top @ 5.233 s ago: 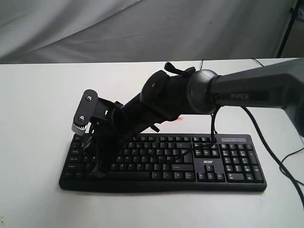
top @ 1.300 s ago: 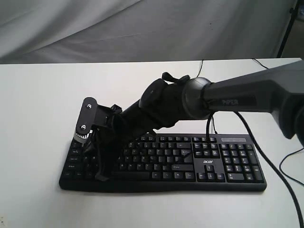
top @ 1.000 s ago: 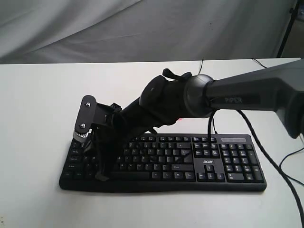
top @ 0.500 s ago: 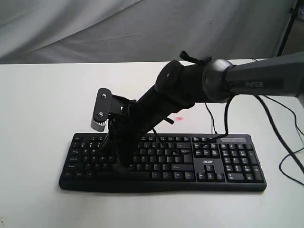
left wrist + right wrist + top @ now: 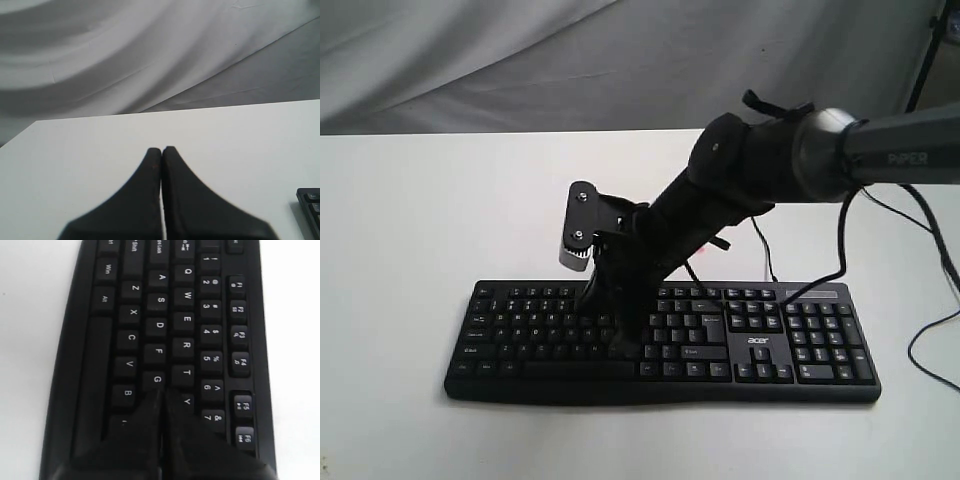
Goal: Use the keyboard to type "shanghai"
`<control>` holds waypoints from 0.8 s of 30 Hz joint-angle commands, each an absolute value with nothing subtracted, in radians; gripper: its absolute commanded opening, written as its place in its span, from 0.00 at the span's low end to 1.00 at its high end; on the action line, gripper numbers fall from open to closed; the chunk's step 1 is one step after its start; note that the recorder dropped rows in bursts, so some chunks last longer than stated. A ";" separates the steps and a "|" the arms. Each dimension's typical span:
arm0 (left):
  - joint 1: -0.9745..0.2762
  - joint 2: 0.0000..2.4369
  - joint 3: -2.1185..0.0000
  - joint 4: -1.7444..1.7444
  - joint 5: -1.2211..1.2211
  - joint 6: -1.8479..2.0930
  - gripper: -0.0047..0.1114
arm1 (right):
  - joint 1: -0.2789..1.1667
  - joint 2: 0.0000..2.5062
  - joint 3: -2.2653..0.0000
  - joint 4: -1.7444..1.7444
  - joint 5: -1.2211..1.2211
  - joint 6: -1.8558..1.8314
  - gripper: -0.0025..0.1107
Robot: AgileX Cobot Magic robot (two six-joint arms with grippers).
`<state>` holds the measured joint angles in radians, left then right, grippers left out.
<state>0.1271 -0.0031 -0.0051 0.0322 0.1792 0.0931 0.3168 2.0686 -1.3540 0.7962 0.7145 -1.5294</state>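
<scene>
The black keyboard (image 5: pixel 820 345) lies on the white table (image 5: pixel 410 200), its "acer" logo above the arrow keys. My right gripper (image 5: pixel 625 350) reaches across from the right and stands tip-down on the letter block, left of the keyboard's middle. In the right wrist view the keyboard (image 5: pixel 160 325) fills the frame and the right gripper (image 5: pixel 161 390) is shut, with nothing held and its tip just past the G key, covering the key beside it. My left gripper (image 5: pixel 161 148) is shut and empty above bare table, and a corner of the keyboard (image 5: pixel 311 200) shows at that view's edge.
A thin black cable (image 5: pixel 760 250) runs from the keyboard's back edge toward the rear of the table. More black cables (image 5: pixel 920 340) loop at the right. A grey cloth backdrop (image 5: pixel 620 60) hangs behind the table. A dark stand leg (image 5: pixel 925 55) rises at the far right.
The right arm has swung to the right along the keyboard. Its shut tip has gone from the left-end keys to the G and H area.
</scene>
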 commanded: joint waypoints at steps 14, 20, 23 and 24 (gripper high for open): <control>0.123 0.000 0.000 0.032 0.174 0.090 0.05 | 0.311 2.031 -1.310 0.899 0.669 -1.542 0.02; 0.123 0.000 0.000 0.032 0.174 0.090 0.05 | 0.314 2.031 -1.310 0.899 0.692 -1.542 0.02; 0.123 0.000 0.000 0.032 0.174 0.090 0.05 | 0.326 2.042 -1.310 0.901 0.692 -1.542 0.02; 0.123 0.000 0.000 0.032 0.174 0.090 0.05 | 0.328 2.050 -1.310 0.901 0.687 -1.542 0.02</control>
<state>0.1271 -0.0031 -0.0051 0.0322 0.1792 0.0931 0.3207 2.0403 -1.3168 0.8864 0.6815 -1.5382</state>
